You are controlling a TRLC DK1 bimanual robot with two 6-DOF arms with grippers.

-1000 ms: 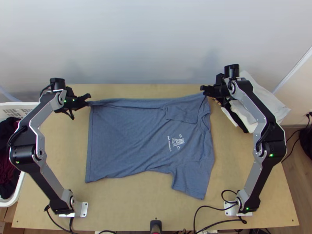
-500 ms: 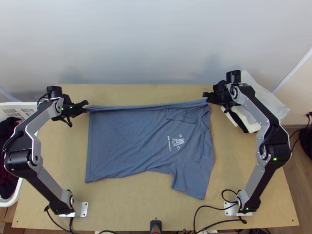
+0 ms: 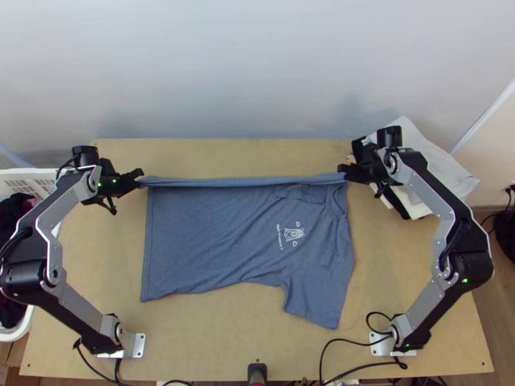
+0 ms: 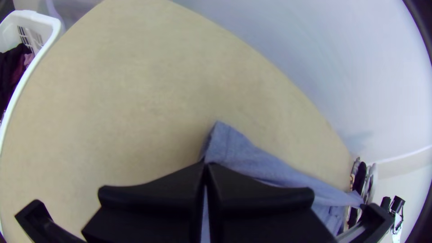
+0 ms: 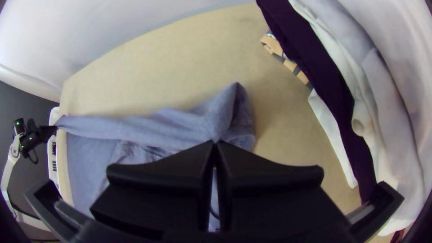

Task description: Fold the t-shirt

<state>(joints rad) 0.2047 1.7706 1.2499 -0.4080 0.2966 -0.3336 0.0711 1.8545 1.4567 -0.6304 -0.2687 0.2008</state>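
The blue t-shirt (image 3: 225, 231) lies printed side up on the table, its far side drawn into a narrow folded strip between both grippers. At the strip's hem end my left gripper (image 3: 140, 177) is shut on the cloth, and at the collar end my right gripper (image 3: 342, 170) is shut on it too. In the left wrist view the left gripper (image 4: 205, 165) pinches the t-shirt (image 4: 243, 155), a corner sticking out past the tips. In the right wrist view the right gripper (image 5: 215, 145) pinches the t-shirt (image 5: 180, 126). One sleeve points toward the near edge.
A pile of folded clothes (image 3: 428, 161) lies at the table's far right corner, right beside the right gripper. A white basket (image 3: 19, 177) with dark clothes stands off the left edge. Bare table (image 3: 212, 334) lies between the shirt and the near edge.
Both grippers have moved toward the near edge and slightly down the picture, carrying the shirt's far side with them. That side now forms a straighter, narrower strip.
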